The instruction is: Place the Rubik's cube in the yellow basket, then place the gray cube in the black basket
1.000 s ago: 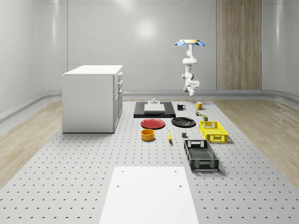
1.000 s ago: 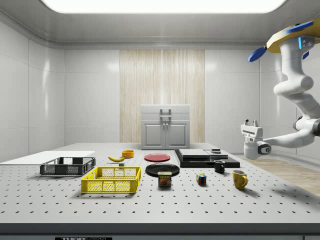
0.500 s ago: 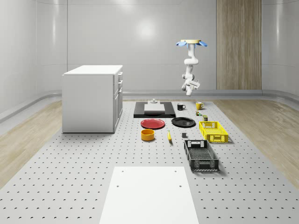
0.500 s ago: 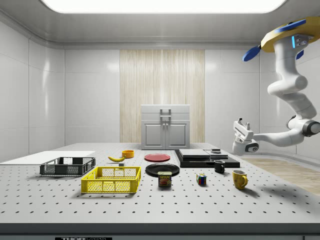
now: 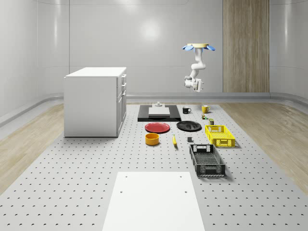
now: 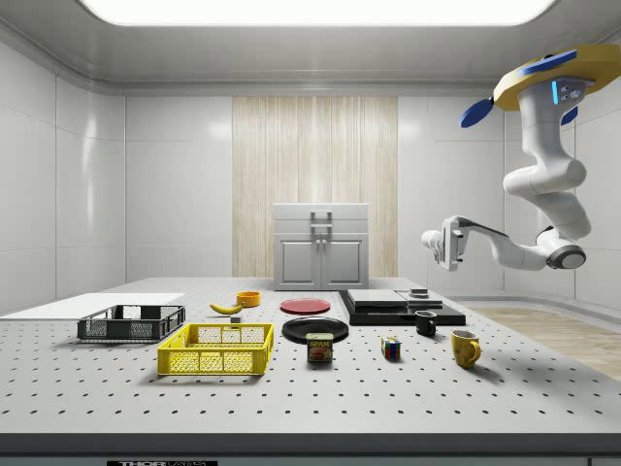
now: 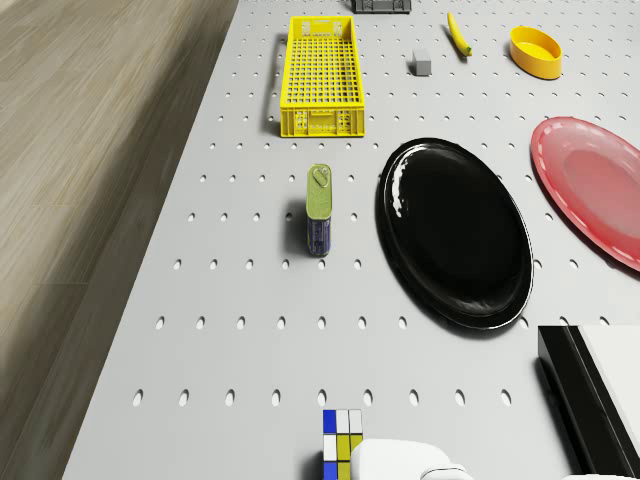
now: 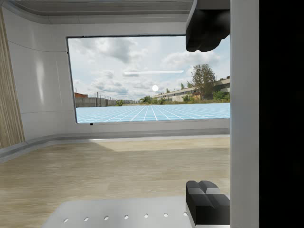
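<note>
Perforated gray surface [image 5: 72, 183] set on a wood floor in a white-walled room. Drone [image 5: 198, 46] hovers high above the surface's far end, near the yellow mug [image 6: 465, 347]; gripper [image 6: 432, 241] is held level in open air, its fingers seen spread apart in the wrist view. Rubik's cube [image 6: 390, 348] lies beside the mug. Yellow basket [image 5: 219, 135] is placed along the surface's edge, black basket [image 5: 207, 160] beyond it, gray cube [image 7: 421, 63] beside the yellow basket.

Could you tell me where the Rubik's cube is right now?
In the side view, the Rubik's cube sits on the table between the Spam can and the yellow mug.
</note>
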{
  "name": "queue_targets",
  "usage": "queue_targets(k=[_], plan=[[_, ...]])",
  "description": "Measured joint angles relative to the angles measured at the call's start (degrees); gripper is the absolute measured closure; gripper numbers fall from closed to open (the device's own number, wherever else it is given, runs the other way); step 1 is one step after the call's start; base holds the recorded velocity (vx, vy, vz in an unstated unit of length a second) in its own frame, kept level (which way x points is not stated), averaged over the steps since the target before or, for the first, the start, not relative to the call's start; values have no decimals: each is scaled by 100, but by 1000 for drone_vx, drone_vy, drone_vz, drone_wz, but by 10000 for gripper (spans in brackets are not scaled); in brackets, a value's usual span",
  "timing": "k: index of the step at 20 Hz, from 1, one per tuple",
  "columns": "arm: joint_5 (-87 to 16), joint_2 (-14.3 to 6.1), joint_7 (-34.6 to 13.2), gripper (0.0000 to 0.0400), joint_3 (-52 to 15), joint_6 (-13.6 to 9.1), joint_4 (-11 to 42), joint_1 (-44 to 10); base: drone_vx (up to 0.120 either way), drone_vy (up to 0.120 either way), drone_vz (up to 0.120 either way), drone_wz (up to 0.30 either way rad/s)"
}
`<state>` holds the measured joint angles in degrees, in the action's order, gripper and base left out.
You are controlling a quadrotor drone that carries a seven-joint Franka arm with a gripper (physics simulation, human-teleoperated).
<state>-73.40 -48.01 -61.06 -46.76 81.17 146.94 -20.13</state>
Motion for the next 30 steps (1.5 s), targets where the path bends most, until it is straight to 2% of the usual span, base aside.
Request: queue_targets(k=[3, 5, 9, 13, 20, 30], plan=[[-1692, -241, -772, 0, -847, -291, 927, -883, 120, 53, -27, 0], [-2517, -391, -1248, 0, -1275, -563, 1324, -1507, 120, 0, -120, 0], [-3479, -668, -1966, 0, -1854, -1051, 1718, -2552, 120, 0, -120, 0], [-3870, -898, -2396, 0, -2175, -1330, 1849, -3208, 120, 0, -120, 0], [-4023, -1201, -2760, 0, -2443, -1438, 1898, -3744, 120, -57, -120, 0], [-3926, -1540, -2970, 0, -2617, -1264, 1888, -4014, 120, -24, -120, 0]])
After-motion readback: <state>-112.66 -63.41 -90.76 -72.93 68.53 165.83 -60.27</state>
